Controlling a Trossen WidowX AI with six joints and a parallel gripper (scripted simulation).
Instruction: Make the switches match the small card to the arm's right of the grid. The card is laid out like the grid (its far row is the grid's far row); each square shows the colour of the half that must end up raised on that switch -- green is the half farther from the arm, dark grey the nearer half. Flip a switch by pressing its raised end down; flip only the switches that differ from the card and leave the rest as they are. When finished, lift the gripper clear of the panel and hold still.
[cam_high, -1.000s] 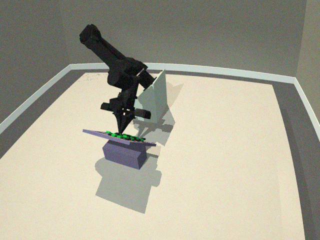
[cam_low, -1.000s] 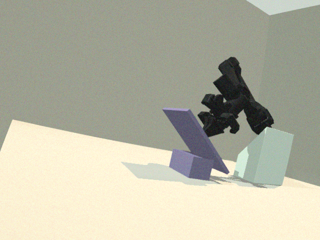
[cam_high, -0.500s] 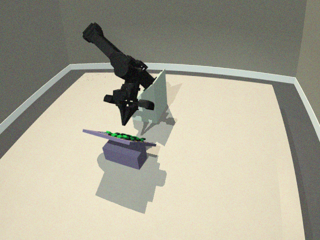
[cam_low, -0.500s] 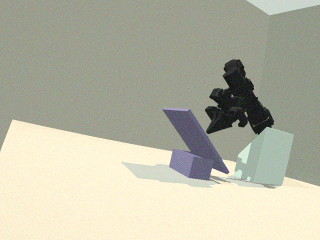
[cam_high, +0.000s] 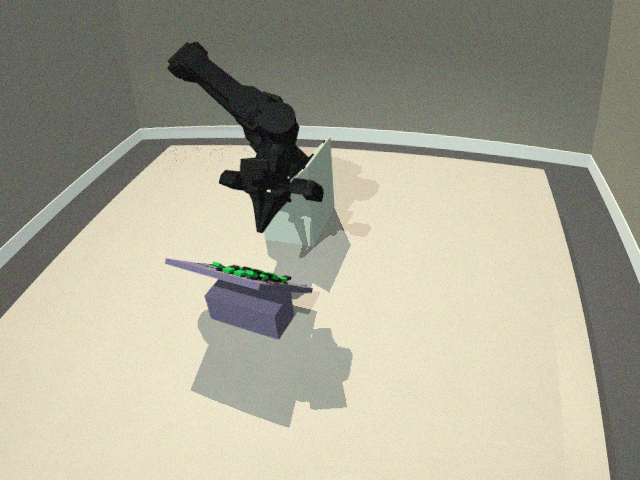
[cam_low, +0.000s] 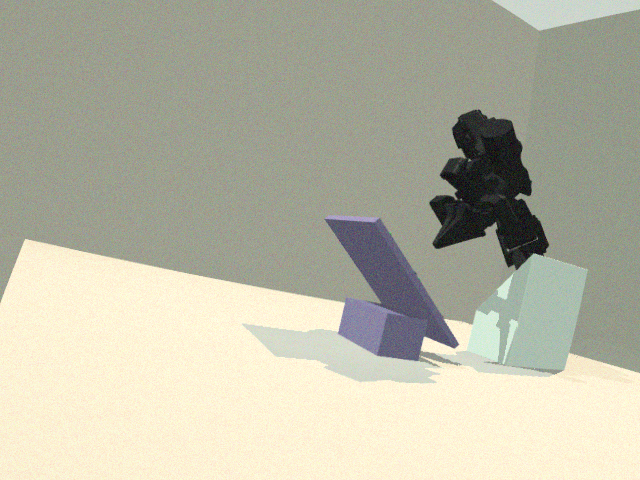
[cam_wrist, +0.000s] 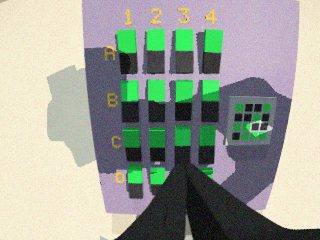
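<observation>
A tilted purple panel (cam_high: 188, 265) (cam_low: 382, 268) (cam_wrist: 100, 27) carries a grid of green-and-dark-grey rocker switches (cam_high: 248, 272) (cam_wrist: 167, 103), columns 1 to 4 and rows A to D. The small grey card (cam_wrist: 252, 122) with green and dark squares sits on the panel to the right of the grid. My gripper (cam_high: 262, 227) (cam_low: 438, 242) (cam_wrist: 183, 171) is shut and empty. It hangs well above the panel, apart from it. In the wrist view its tips point over column 3 at rows C and D and hide part of row D.
The panel rests on a purple block (cam_high: 248, 310) (cam_low: 379, 330). A pale green wedge-shaped block (cam_high: 310, 206) (cam_low: 532, 315) holds the arm's base behind the panel. A raised white rim (cam_high: 439, 139) borders the floor.
</observation>
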